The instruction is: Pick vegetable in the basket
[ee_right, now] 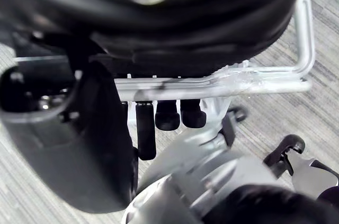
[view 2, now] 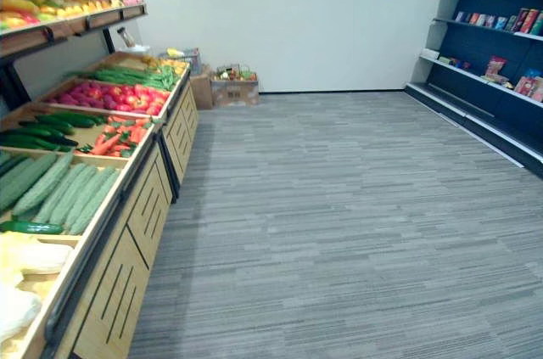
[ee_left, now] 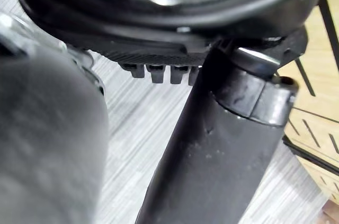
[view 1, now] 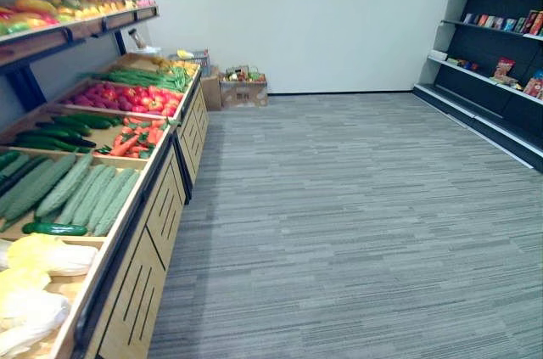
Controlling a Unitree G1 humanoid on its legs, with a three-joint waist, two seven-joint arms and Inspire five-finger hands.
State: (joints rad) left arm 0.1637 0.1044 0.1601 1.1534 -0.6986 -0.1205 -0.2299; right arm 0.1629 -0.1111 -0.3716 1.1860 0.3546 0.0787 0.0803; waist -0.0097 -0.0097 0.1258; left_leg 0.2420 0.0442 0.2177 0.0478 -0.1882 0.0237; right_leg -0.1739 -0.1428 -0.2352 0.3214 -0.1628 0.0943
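left hand (ee_left: 169, 28) loose, empty, low beside bench (view 1: 140, 291). right hand (ee_right: 175, 38) hooked round basket (ee_right: 304, 38) handle. cucumbers (view 1: 81, 193) up on bench, ahead of left hand. we fear reach clips bench edge, or swinging basket bumps it.

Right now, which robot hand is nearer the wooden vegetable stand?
Left. The left robot hand hangs close beside the slotted wooden front of the vegetable stand. The right robot hand is over grey floor, next to a silver metal bar.
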